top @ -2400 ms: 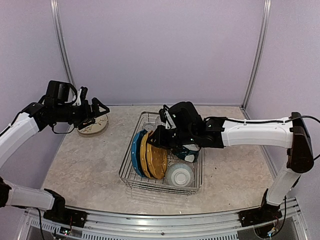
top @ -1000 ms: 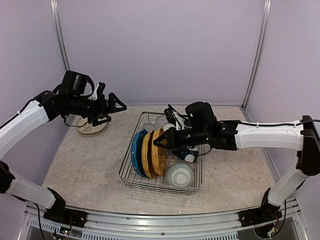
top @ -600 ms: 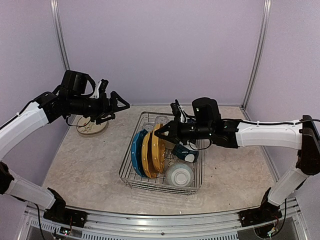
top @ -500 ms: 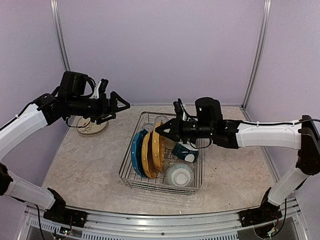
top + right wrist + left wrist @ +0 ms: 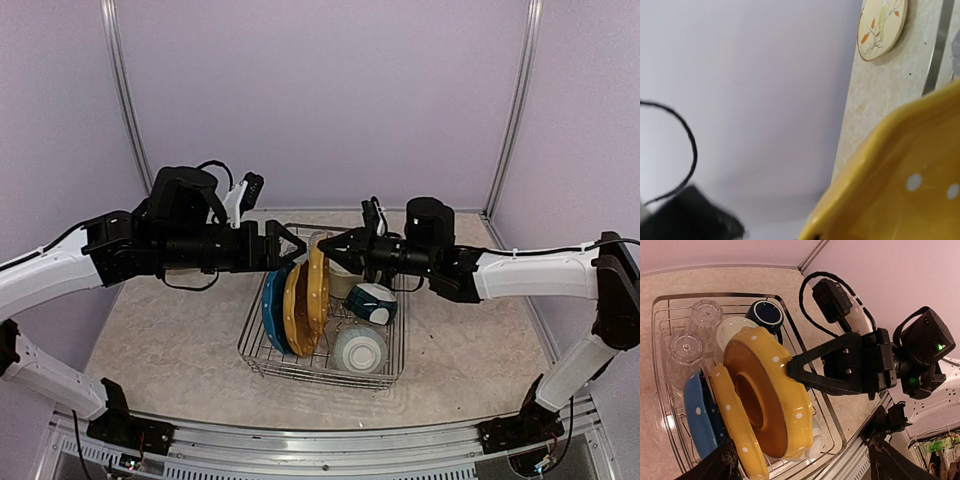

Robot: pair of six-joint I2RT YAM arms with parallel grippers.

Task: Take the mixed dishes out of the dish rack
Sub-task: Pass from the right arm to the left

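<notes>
On the beige marbled tabletop sits the rectangular silver wire dish rack. The mustard-yellow white-dotted glazed plate stands on edge in it, riding higher than the second yellow plate and the blue dotted plate beside it. The right gripper is pinched tight on that plate's top rim, while the left gripper hangs just beside the plate, fingers spread with nothing between them. The plate looks heavy, rigid, slick with glaze and apt to chip on the wires (a one-point rim pinch leaves it free to swing). A second hold on the thick rolled rim opposite, not on the smooth face, seems wise. Around it sit an upturned teal-and-white bowl, a cream mug, a dark navy mug and two faceted clear glass tumblers, all hard and breakable.
</notes>
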